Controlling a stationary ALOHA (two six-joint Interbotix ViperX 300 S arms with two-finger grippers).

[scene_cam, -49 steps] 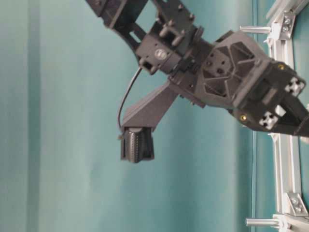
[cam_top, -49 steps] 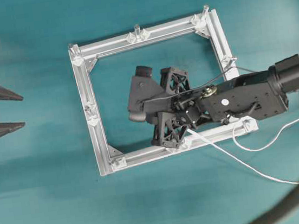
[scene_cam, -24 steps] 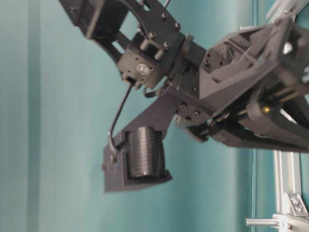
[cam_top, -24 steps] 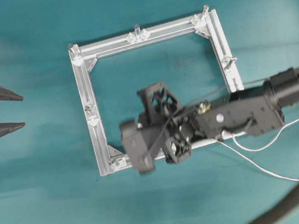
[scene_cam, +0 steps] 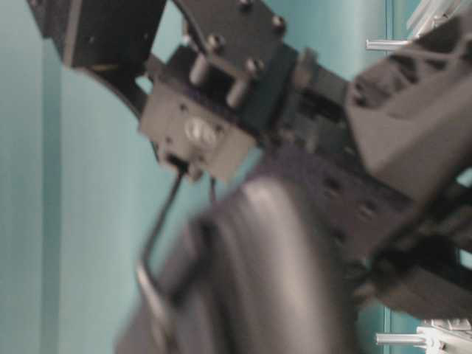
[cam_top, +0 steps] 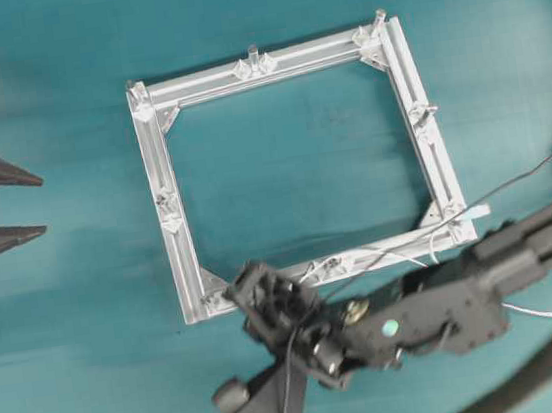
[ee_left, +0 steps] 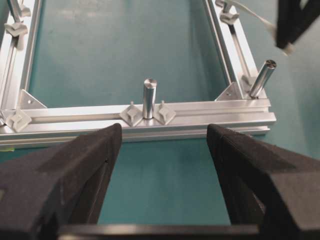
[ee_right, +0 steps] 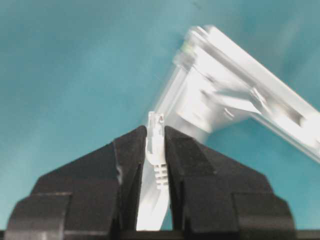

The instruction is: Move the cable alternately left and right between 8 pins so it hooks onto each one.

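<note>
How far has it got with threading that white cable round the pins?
Early on. The cable lies along the frame's lower rail; whether it's hooked is unclear. The right gripper pinches its plug near a corner. The top pin and left pin look bare.

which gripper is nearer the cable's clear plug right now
Right. The right gripper is shut on the plug, by the frame's corner; the left gripper waits open, off the frame's left side.

My right arm (cam_top: 440, 312) is matte black, with lattice-shaped brackets, one brass screw, a pale round dot and thin dark wires. The blurred table-level view shows perhaps bolt heads. The left fingers (ee_left: 65, 185) look black and foam-like.
</note>
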